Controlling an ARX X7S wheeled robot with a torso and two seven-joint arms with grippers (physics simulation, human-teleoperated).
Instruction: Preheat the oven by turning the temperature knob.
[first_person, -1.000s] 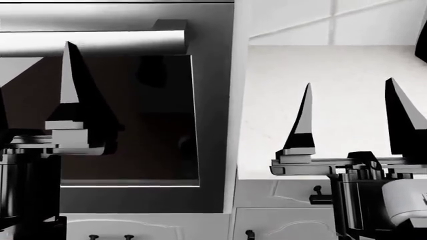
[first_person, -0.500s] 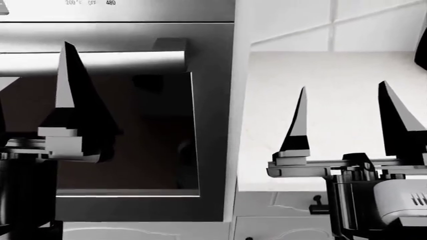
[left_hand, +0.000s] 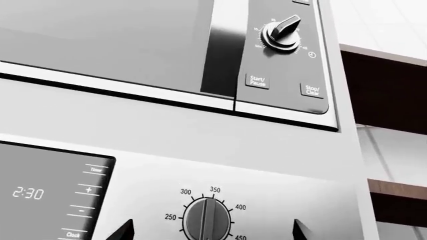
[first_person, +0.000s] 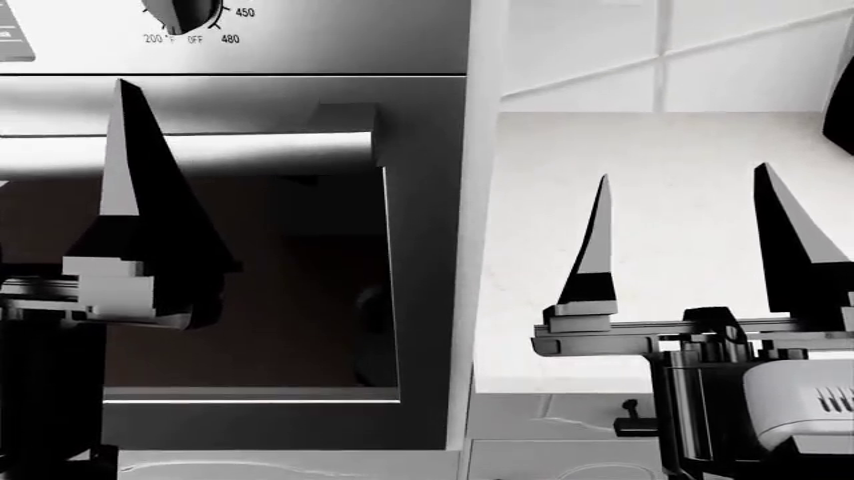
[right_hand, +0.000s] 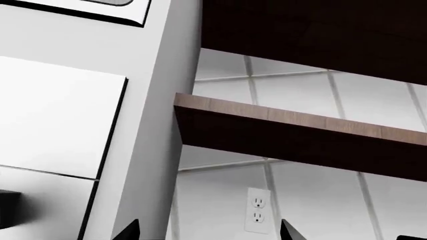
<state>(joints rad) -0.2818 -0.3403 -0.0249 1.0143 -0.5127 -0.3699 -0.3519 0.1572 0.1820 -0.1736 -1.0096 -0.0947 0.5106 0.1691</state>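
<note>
The oven (first_person: 424, 250) fills the left of the head view, with a dark glass door and a silver bar handle (first_person: 254, 153). The temperature knob (first_person: 187, 10) shows at the top edge, on the silver panel by "200", "OFF", "480", "450". In the left wrist view the knob (left_hand: 207, 221) sits straight ahead between my left gripper's (left_hand: 210, 232) two dark fingertips (left_hand: 124, 231), apart from both. The left gripper (first_person: 60, 200) is open and empty in front of the oven door. My right gripper (first_person: 694, 250) is open and empty over the white counter (first_person: 667, 150).
A microwave above the oven has its own dial (left_hand: 281, 34) and Start/Pause and Stop/Clear buttons. A clock display (left_hand: 28, 193) reads 2:30. White drawers (first_person: 561, 445) sit below the counter. The right wrist view shows a wooden shelf (right_hand: 300, 132) and a wall outlet (right_hand: 257, 210).
The head view has shifted upward: the oven door and handle slid down in the frame and the control panel with the knob came into sight. Both grippers stay open.
</note>
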